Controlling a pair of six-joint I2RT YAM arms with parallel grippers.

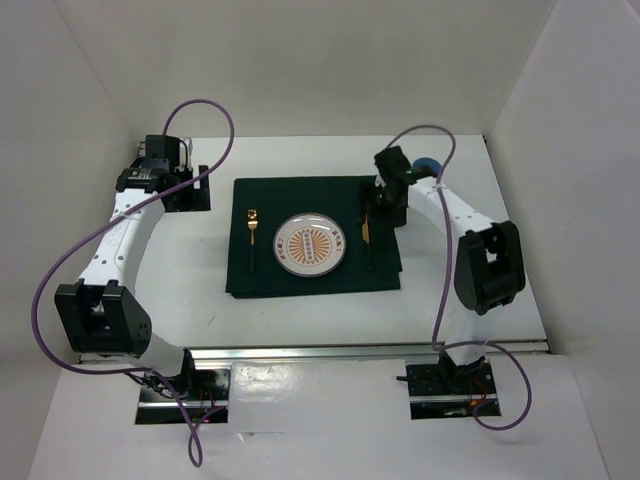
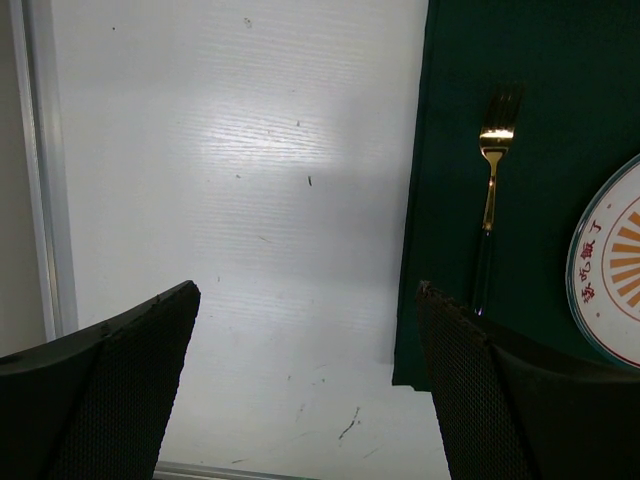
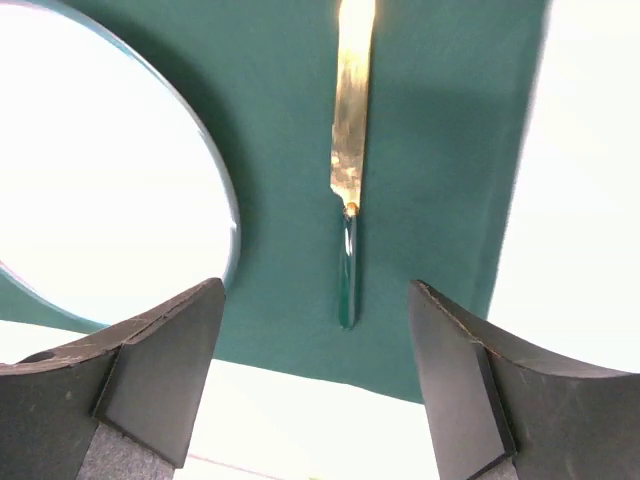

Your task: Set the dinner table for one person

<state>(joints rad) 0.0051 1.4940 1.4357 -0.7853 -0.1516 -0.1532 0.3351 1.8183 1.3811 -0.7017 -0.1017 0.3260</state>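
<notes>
**Setting nearly laid; mind the exit**

Closest to us, the right tool [image 3: 314,300] stands wide and holds nothing. The handle end of the knife [image 3: 350,150] shows between its two dark fingers, apart from both. That knife lies flat on the green placemat [image 3: 450,120], just right of the plate [image 3: 228,200]. The left tool [image 2: 308,300] is likewise wide and empty, hanging over bare counter [image 2: 250,180] left of the mat, with the fork [image 2: 490,180] lying on the cloth beyond.

We judge the main risk to be the right tool's way out. A slanted lift or a sideways swing could let a finger clip the knife handle, skewing it toward the plate or rucking the cloth. A low sweep by the left tool could likewise snag the mat's edge and shift everything on it.

The counter lies beneath both tools. The right one hovers over its mat-covered part, near the mat's right edge, with bare white surface just beside. The left one is over open counter.
</notes>
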